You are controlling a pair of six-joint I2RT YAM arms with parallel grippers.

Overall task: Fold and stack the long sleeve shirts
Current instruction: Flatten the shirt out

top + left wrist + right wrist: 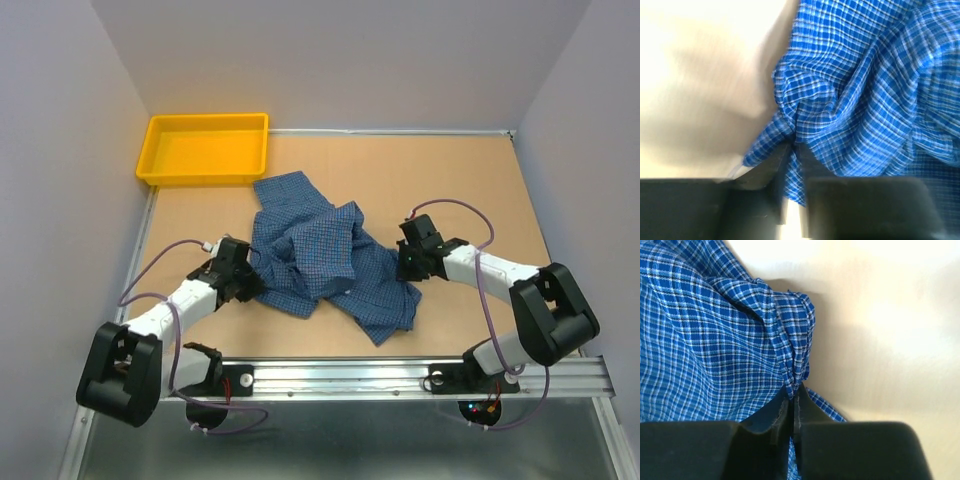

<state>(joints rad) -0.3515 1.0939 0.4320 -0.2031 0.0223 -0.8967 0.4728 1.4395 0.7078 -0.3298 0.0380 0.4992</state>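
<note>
Blue shirt point(325, 255) is lying crumpled between left gripper point(792, 149) and right gripper point(792, 394) (each clamping an opposite edge).

A blue long sleeve shirt point(325, 258), woven in a fine check of white and dark lines, lies at the middle of a tan table point(470, 190). A bright yellow tray point(205, 148) sits at the far left corner. The left gripper point(256, 284) and right gripper point(404, 266) are black, on white arms point(180, 305) with black joints and purple cables point(482, 290). A silver rail point(400, 375) lines the near edge. The walls point(340, 50) are pale grey-lilac.
</note>
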